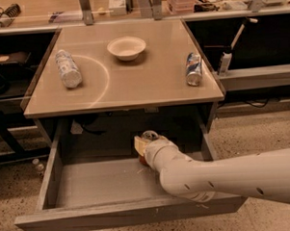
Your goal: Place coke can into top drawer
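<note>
The top drawer (pixel 104 183) is pulled out wide under the cabinet's tan top. The coke can (pixel 149 135) stands upright at the back middle of the drawer; only its silver top and a red-orange sliver low on its left side show. My gripper (pixel 146 146) is down inside the drawer, right at the can, with a pale pad against the can's left side. My white arm reaches in from the lower right and hides most of the can.
On the cabinet top (pixel 134 89) lie a clear white-labelled bottle (pixel 68 68) at the left, a white bowl (pixel 126 47) at the back middle and a blue-and-silver can (pixel 193 69) at the right. Dark shelving stands on both sides. A small bottle (pixel 38 166) is on the floor at the left.
</note>
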Action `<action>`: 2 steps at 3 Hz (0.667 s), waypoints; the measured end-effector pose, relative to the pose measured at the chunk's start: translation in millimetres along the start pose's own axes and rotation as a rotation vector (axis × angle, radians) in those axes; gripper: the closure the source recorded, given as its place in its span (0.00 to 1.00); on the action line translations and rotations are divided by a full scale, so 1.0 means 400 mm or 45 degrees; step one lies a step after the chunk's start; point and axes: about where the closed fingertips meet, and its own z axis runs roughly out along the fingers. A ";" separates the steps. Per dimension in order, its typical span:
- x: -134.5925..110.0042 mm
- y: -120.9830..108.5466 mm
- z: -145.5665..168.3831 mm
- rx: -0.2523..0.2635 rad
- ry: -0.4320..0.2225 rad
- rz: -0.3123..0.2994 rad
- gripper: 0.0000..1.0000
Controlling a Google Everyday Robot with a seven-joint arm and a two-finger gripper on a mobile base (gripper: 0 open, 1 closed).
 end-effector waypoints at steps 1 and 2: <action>0.000 0.000 0.000 0.000 0.000 0.000 0.34; 0.000 0.000 0.000 0.000 0.000 0.000 0.11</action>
